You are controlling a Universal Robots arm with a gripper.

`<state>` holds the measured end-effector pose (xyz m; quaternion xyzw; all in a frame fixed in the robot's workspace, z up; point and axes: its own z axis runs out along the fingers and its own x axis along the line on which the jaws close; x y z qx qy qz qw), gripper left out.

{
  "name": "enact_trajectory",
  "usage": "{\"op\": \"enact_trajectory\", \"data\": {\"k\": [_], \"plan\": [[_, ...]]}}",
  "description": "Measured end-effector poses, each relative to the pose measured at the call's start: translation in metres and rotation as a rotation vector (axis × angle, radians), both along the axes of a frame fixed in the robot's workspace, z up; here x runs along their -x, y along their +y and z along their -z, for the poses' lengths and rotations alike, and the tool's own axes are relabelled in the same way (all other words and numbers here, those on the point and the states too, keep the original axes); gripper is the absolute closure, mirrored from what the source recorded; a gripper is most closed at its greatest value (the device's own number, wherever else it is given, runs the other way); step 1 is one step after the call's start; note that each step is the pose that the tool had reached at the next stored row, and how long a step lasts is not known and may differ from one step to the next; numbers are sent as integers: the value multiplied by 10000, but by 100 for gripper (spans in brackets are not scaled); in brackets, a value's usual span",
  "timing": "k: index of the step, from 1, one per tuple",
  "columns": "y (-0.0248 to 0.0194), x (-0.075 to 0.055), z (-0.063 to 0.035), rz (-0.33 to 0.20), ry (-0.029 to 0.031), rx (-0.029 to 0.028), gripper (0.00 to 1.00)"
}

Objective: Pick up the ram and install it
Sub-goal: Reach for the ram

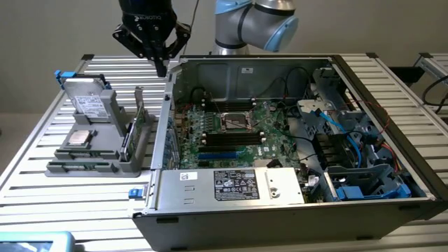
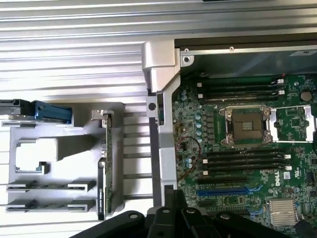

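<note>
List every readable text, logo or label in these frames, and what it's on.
"ROBOTIQ": on the gripper housing.
"DELL": white logo on the motherboard.
Too small to read: black label and white sticker on the case's near metal cover; small sticker on its far wall.

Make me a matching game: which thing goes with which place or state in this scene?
Things:
1. gripper
2. ram sticks
3. expansion card
4. CPU socket

Places or states:
A. on the motherboard inside the case
B. upright on the gray holder's case-side edge
C. shut, above the table
D. low in the gray holder, between end clips

Pairs: 1-C, 2-D, 3-B, 4-A.
</note>
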<state>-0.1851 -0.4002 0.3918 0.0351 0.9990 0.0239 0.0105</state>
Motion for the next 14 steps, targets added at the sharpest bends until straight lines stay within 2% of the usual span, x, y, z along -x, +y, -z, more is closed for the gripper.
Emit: {"op": "enact_trajectory", "data": {"k": [6, 11, 14], "plan": [[-57, 144, 19, -6, 1, 1, 89], [-70, 328, 42, -7, 1, 0, 89], [-96, 424, 61, -8, 1, 1, 89]]}}
